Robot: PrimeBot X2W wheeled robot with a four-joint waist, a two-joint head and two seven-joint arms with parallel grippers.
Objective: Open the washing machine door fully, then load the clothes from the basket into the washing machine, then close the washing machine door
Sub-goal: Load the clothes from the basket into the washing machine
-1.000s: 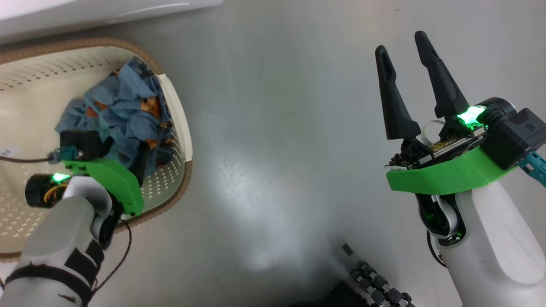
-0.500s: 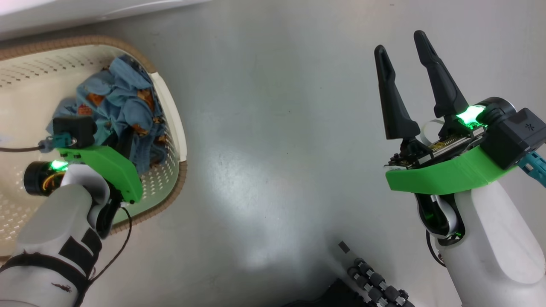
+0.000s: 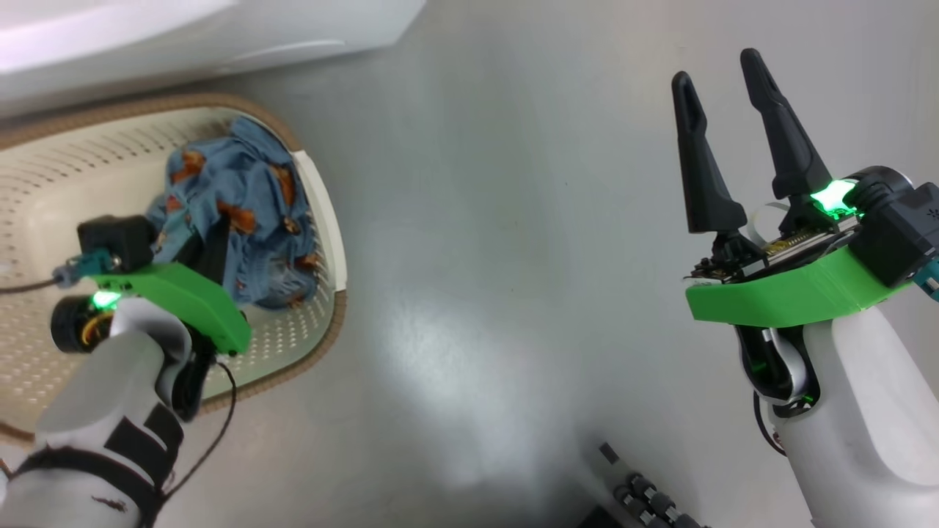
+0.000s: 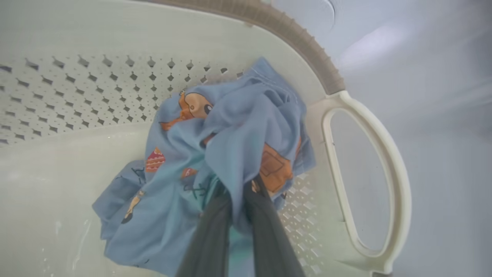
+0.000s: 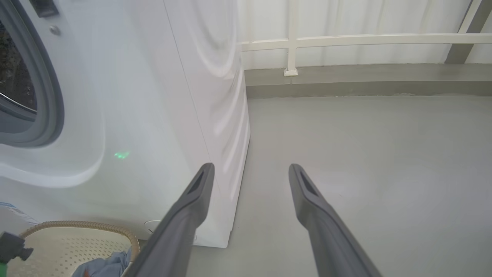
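Note:
The cream basket [image 3: 328, 339] with its brown rim stands on the floor at the left. Light-blue clothes [image 3: 242, 213] with orange figures are bunched against its right wall. My left gripper [image 4: 238, 190] reaches down into the basket [image 4: 96, 88], shut on a fold of the clothes [image 4: 238, 134]. My right gripper [image 3: 722, 81] hangs open over bare floor at the right, holding nothing. The white washing machine [image 5: 153, 96] shows its grey-ringed drum opening [image 5: 50, 96], with the right gripper [image 5: 250, 171] pointing past its corner. The washing machine door is out of view.
The grey floor [image 3: 477, 257] stretches between the basket and my right arm. A white railing [image 5: 346, 38] and a low kerb run along the back. Part of my base, black and ribbed [image 3: 645, 502], sits at the bottom edge. A thin cable [image 3: 220, 411] hangs from the left wrist.
My left gripper has shut on the clothes and gathered them up into a tighter bunch. The head camera shifted a little. The right gripper stays open.

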